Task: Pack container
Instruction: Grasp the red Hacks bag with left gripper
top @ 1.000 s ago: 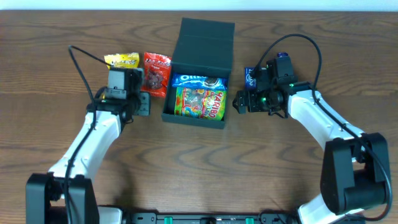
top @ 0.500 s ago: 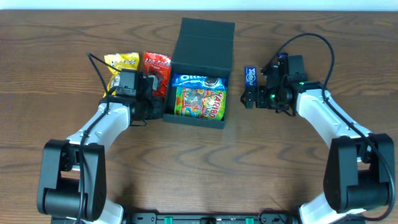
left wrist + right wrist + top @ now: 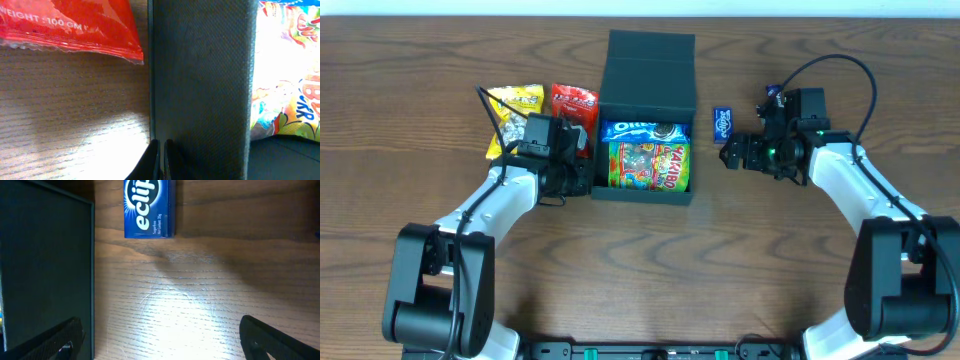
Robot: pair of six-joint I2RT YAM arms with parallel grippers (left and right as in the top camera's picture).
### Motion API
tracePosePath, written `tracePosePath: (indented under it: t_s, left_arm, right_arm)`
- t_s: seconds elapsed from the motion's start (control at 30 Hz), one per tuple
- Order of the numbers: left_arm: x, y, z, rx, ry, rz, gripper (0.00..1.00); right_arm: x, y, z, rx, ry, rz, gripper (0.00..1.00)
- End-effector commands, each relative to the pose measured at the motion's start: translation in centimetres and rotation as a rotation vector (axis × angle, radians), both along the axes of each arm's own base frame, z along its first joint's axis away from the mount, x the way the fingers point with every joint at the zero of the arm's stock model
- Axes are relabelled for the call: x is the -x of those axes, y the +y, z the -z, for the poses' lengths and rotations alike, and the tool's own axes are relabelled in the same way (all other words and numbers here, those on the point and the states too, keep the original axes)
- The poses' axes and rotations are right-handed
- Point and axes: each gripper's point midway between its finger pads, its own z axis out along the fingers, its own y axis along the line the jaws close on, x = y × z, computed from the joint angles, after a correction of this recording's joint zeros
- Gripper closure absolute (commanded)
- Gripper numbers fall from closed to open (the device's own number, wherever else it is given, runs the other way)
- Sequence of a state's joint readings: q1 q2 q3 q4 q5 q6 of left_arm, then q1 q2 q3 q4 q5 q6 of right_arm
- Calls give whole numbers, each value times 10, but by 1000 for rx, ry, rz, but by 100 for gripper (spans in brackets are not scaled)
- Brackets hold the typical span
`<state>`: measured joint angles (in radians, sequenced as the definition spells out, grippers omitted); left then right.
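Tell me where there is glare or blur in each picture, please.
Overhead: even light, sharp, no strong glare. Left wrist: a bright patch on the table; the container wall is sharp. Right wrist: glare on the wood near the gum pack; the fingers are dark and blurred.

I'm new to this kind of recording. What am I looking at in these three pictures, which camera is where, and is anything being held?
Two robot arms sit at a wooden table, each ending in a two-finger gripper. The wide picture is from a camera overhead; the two close-ups come from cameras on the wrists. In the middle stands the container, a dark box with its lid open, holding an Oreo packet and a Haribo packet. To its left lie a yellow packet and a red packet; to its right a blue Eclipse gum pack. The left gripper is shut, empty, at the box's outer wall. The right gripper is open, holding nothing.
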<state>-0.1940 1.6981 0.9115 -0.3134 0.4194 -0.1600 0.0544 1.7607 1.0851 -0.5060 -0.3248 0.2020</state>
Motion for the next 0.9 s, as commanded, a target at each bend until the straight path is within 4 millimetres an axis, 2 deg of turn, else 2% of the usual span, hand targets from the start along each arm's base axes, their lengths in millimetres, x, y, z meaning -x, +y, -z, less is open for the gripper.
tracePosePath:
  t_s: [0.0,0.3,0.73,0.87]
  left_arm:
    - [-3,-10,-7,36,4,-2,94]
    - [8,-13,-3,32,57,-10,94]
    - [11,-13,-3,46,90,-56,94]
    - [13,-19,-5,81,102,-49,94]
  right_arm:
    - [-3,-2,-4,-12,-7,15,1]
    - [-3,-2,-4,-12,-7,15,1]
    - [-3,-2,-4,-11,-5,15,1]
    - [-3,-2,-4,-11,-5,15,1]
